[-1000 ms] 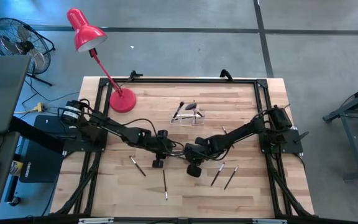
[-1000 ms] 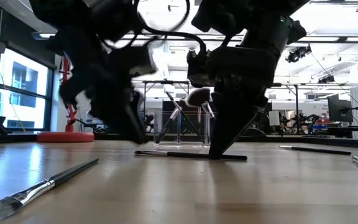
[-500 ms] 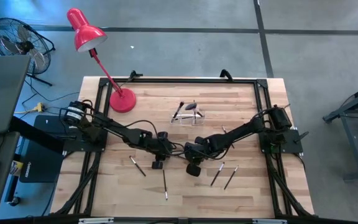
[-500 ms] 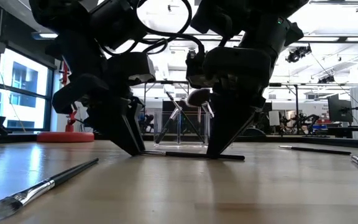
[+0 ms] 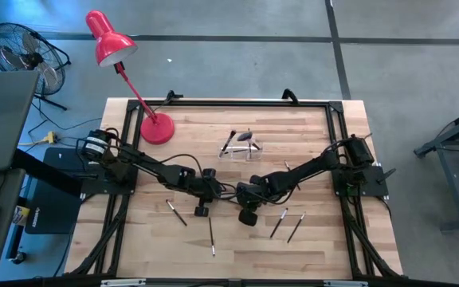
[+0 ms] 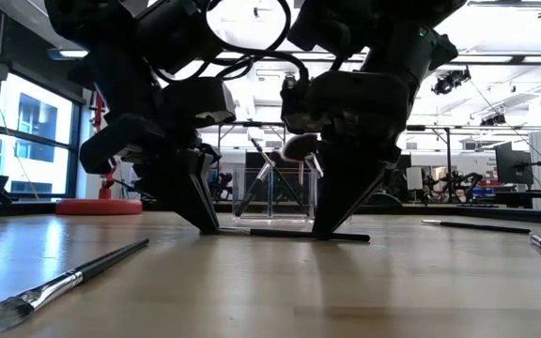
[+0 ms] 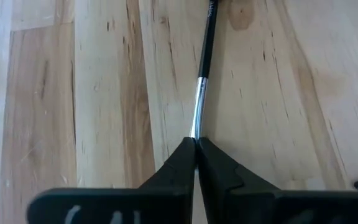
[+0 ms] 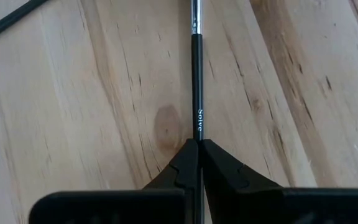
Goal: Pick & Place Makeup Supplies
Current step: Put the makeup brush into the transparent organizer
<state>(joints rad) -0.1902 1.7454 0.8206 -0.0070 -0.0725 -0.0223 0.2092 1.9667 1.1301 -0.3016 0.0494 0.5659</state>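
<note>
We see one thin black brush (image 6: 294,234) with a silvery ferrule lying flat mid-counter, others (image 5: 210,233) scattered nearby, and several leaning upright further back (image 5: 240,140).

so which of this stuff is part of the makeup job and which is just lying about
Part of the job:
- thin black brush pinched at both ends, by the left claw and right claw
- loose brushes on the table
- flat-tipped brush at the front
- fluffy-headed brush in the clear holder

Lying about:
- red lamp
- floor fan
</note>
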